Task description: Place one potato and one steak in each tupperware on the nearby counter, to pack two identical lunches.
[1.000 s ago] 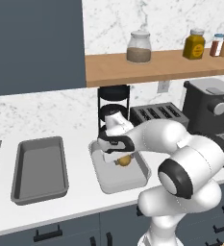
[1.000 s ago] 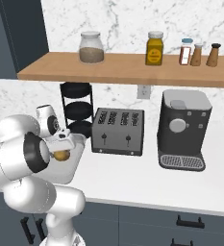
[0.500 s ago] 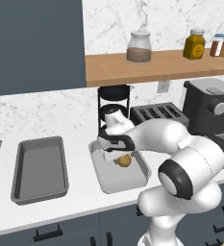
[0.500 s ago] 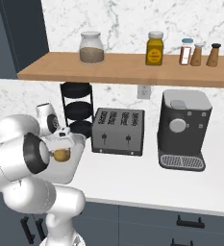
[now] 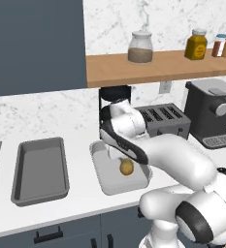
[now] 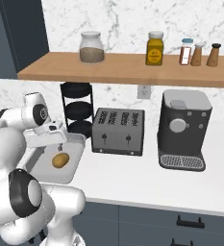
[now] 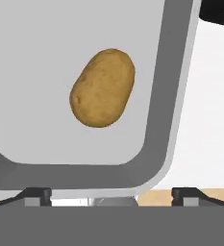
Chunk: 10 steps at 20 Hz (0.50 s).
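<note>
Two flat grey trays with raised rims [image 5: 40, 170] [image 5: 101, 177]. One little oval yellow-brown potato [image 5: 126, 167]. One dark toaster [image 5: 163, 119]. One black coffee machine [image 5: 213, 112]. Three jars and two shakers on the wooden shelf [image 5: 158, 68].

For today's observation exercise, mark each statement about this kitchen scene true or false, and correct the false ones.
1. A potato lies in the right tupperware. True.
2. The gripper is shut on the potato. False: its jaws are open and the potato lies free in the tray.
3. The left tupperware holds a steak. False: nothing lies in it.
4. The toaster stands between the black tiered rack and the coffee machine. True.
5. The shelf carries jars. True.
</note>
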{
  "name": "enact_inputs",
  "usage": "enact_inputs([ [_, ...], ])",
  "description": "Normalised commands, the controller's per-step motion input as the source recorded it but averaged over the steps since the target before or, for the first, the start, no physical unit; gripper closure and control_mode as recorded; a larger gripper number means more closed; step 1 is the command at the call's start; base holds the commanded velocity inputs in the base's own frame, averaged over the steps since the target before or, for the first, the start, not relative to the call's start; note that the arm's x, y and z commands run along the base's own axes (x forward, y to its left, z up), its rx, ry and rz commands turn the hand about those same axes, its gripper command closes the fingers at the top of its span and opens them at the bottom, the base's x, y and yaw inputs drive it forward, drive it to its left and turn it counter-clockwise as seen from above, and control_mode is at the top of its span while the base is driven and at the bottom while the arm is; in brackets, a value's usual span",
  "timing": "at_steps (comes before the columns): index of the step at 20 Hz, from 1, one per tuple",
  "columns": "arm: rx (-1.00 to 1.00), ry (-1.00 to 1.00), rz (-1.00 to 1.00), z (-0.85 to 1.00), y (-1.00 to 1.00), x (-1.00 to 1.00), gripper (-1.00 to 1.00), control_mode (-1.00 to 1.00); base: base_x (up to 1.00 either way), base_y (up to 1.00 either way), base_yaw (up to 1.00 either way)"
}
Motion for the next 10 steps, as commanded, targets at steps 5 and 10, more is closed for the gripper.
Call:
enact_inputs([
  [5, 0.17, 0.05, 0.0, 0.37, -0.42, -0.96, -1.0, -1.0, 0.0, 0.0, 0.0],
  [10, 0.22, 0.07, 0.0, 0.21, -0.86, -0.93, -1.0, -1.0, 0.0, 0.0, 0.0],
])
